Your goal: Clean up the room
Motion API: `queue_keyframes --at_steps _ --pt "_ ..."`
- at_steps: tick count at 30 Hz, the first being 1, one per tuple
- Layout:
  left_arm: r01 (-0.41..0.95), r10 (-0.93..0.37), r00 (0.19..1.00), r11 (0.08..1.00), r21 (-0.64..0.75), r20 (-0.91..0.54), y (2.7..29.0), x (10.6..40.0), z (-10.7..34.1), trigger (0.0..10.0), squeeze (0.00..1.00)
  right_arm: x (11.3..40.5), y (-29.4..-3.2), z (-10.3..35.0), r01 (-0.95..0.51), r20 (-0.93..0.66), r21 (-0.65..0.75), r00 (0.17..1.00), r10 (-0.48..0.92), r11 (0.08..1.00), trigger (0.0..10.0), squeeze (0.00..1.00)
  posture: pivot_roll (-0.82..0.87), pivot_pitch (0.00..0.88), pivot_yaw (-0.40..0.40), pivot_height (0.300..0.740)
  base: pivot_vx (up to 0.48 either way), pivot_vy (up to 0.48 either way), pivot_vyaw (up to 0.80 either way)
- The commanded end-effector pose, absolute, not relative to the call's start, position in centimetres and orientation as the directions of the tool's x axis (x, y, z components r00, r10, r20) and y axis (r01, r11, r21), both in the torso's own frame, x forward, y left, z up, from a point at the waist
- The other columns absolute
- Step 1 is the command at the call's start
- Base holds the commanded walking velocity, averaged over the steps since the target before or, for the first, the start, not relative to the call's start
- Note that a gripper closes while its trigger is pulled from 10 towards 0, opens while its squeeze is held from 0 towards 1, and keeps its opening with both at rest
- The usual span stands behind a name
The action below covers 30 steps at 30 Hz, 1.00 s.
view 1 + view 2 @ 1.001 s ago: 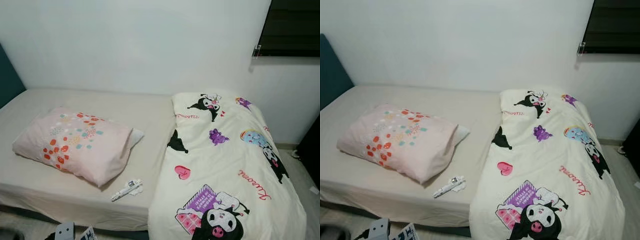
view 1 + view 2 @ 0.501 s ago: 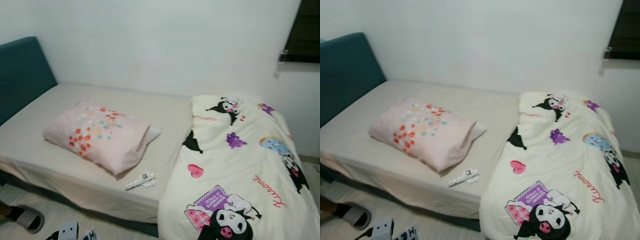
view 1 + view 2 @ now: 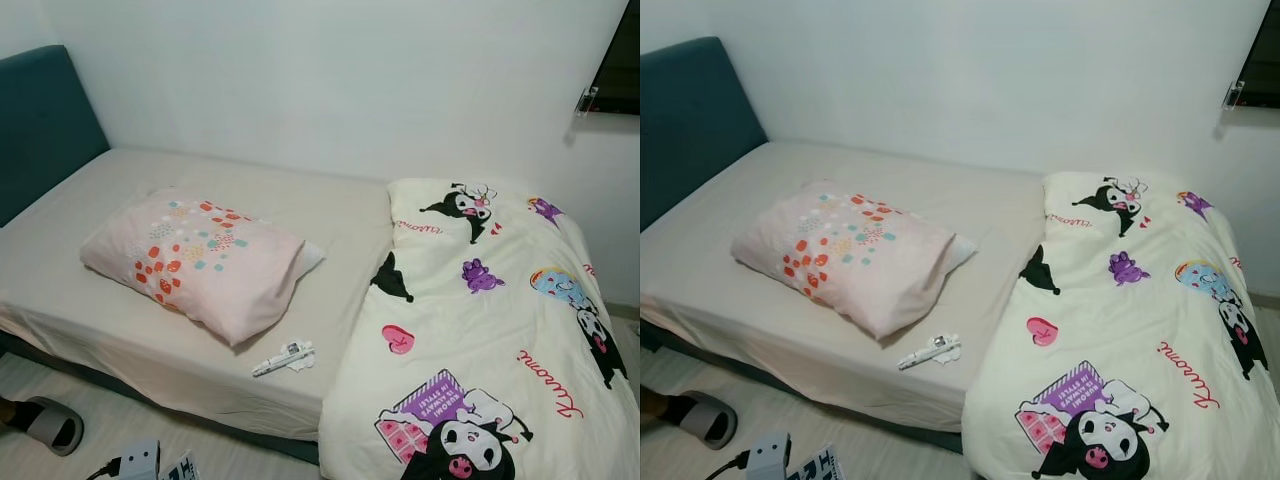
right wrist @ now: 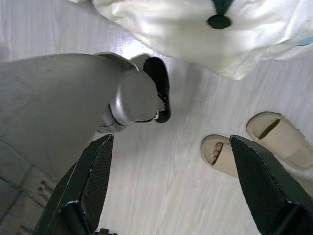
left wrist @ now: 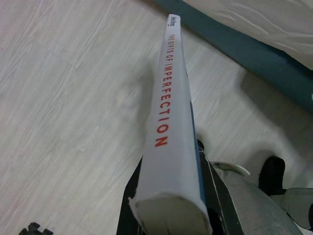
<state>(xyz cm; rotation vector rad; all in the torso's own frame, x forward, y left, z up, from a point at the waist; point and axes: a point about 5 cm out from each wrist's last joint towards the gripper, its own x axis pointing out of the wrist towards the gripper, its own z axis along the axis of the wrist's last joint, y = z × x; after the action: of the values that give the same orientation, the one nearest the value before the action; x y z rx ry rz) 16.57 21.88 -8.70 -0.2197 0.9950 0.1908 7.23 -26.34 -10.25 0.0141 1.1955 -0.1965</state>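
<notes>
— What have you got?
— My left gripper [image 5: 168, 220] clamps a book [image 5: 168, 127], low at my side over the floor [image 5: 68, 98]; my right gripper [image 4: 171, 196] hangs wide open.
— Plan?
— Keep the book level; that pen [image 3: 282, 359] at 12 o'clock on the bed [image 3: 250, 215] comes next.

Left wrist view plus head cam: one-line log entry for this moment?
left gripper: shut on book | right gripper: open, over floor | bed: pillow, pen, duvet

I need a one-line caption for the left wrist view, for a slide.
Left gripper holds a white book with red spine lettering above the pale wooden floor, beside the teal bed base.
</notes>
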Motion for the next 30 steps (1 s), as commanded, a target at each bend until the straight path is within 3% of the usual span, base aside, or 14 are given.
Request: queue_keyframes --at_steps 1,10,19,30 --pt "-0.253 0.059 0.535 0.963 -0.093 -0.843 21.72 16.49 -8.76 10.0 0.00 6.87 -26.29 -10.31 0.152 -0.927 -0.090 0.347 -0.139 0.984 10.0 0.00 -0.01 0.000 0.005 0.740 0.000 0.000 0.72" --pt "-0.259 0.059 0.532 0.961 -0.096 -0.845 21.62 16.50 -8.79 10.0 0.00 7.06 -26.17 -10.31 0.150 -0.925 -0.087 0.355 -0.136 0.985 10.0 0.00 -0.01 0.000 0.008 0.740 0.000 0.000 0.72" --pt "-0.264 0.049 0.514 0.959 -0.103 -0.857 21.48 16.37 -8.90 10.0 0.00 7.26 -25.82 -10.38 0.150 -0.924 -0.080 0.359 -0.130 0.985 10.0 0.00 -0.01 0.000 0.016 0.740 -0.421 0.000 0.72" --pt "-0.248 0.061 0.518 0.965 -0.082 -0.853 21.85 16.41 -8.80 10.0 0.00 7.00 -25.47 -10.51 0.164 -0.925 -0.061 0.361 -0.118 0.985 10.0 0.00 0.00 0.000 0.018 0.740 0.000 0.000 0.72"
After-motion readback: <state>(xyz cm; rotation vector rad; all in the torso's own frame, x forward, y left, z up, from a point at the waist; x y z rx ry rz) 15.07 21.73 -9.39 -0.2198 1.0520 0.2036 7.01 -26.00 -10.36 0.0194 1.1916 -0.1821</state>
